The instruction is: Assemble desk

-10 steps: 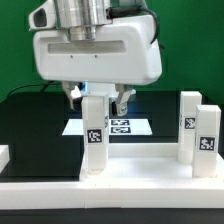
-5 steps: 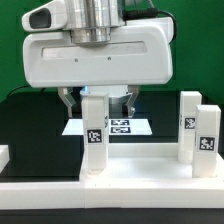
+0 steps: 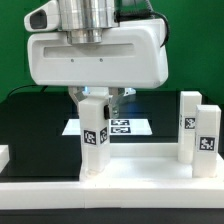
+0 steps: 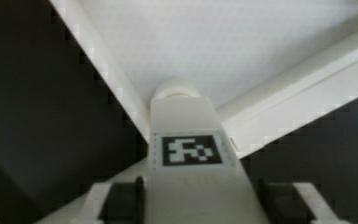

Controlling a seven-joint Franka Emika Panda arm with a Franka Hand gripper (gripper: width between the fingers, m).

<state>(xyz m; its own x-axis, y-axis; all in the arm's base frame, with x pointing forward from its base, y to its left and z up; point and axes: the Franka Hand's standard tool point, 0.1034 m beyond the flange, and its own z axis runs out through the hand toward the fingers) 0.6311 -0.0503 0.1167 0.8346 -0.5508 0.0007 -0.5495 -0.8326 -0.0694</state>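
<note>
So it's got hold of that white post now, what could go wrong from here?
1. The white square plastic leg with the black-and-white tag stands slightly tilted between the gripper fingers. If the grip is off-centre, it could tip or slip when lifted.

2. Two more white tagged legs stand close by at the exterior view's right. A wide swing might knock them over.

3. The white flat marker board lies just behind the leg; a low move could scrape it.

One leg [image 3: 94,135] stands upright on the desk top [image 3: 130,165]; two more legs [image 3: 198,133] stand at the exterior view's right, and the marker board [image 3: 124,126] lies behind.
</note>
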